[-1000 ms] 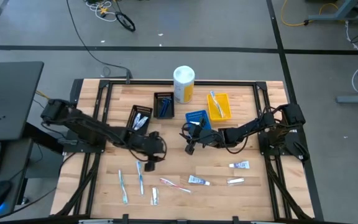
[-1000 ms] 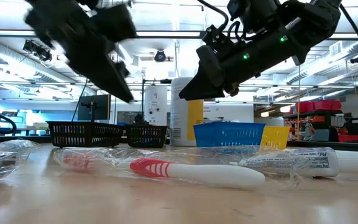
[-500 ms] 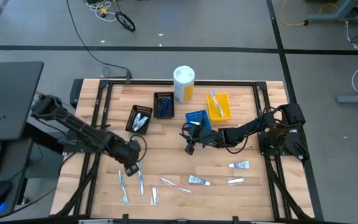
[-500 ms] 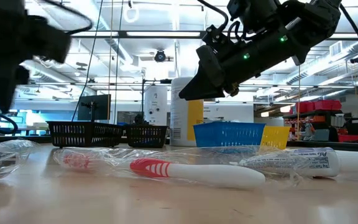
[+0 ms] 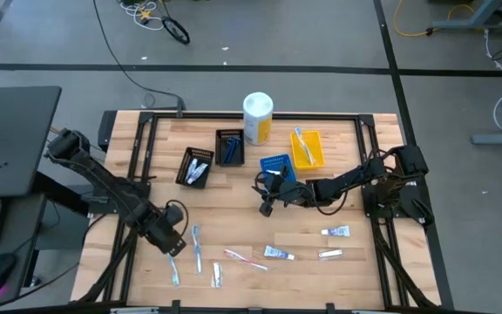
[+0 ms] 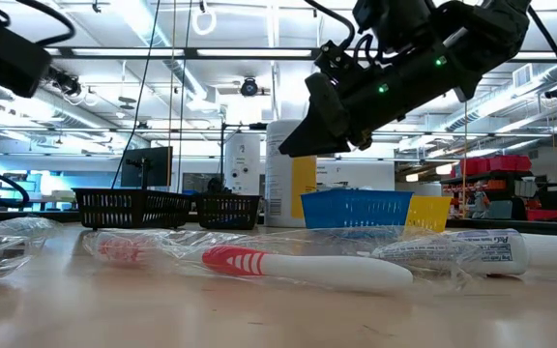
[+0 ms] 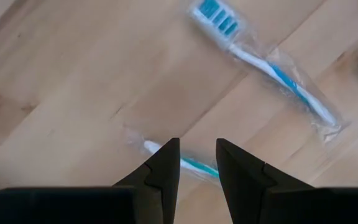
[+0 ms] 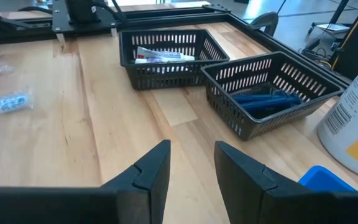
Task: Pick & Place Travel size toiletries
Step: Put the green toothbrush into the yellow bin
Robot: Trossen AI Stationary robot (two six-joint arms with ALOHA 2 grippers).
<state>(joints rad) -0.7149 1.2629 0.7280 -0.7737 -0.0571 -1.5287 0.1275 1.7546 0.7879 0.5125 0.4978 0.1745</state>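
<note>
Wrapped toiletries lie flat on the wooden table near its front edge. They include two light-blue toothbrushes (image 5: 172, 262) (image 5: 196, 249), a pink toothbrush (image 5: 244, 259) and several small white tubes, one of them (image 5: 278, 253). My left gripper (image 5: 169, 242) points down, open, just above the left toothbrush (image 7: 191, 165), its fingers on either side of the handle and clear of it. The other blue toothbrush (image 7: 260, 59) lies beyond. My right gripper (image 5: 267, 206) hangs open above the table's middle, nothing between its fingers (image 8: 191, 149).
At the back stand a white-and-yellow canister (image 5: 257, 118), a black tray (image 5: 195, 167) with tubes, a black tray (image 5: 229, 148) with dark blue razors, a blue tray (image 5: 277, 166) and a yellow tray (image 5: 307, 148) with a toothbrush. Bare wood lies between the trays and the toiletries.
My left gripper has swung from the table's middle toward the near left corner, tipping down and rolling about, and now hangs over the left toothbrush. The toiletries lie where they were.
</note>
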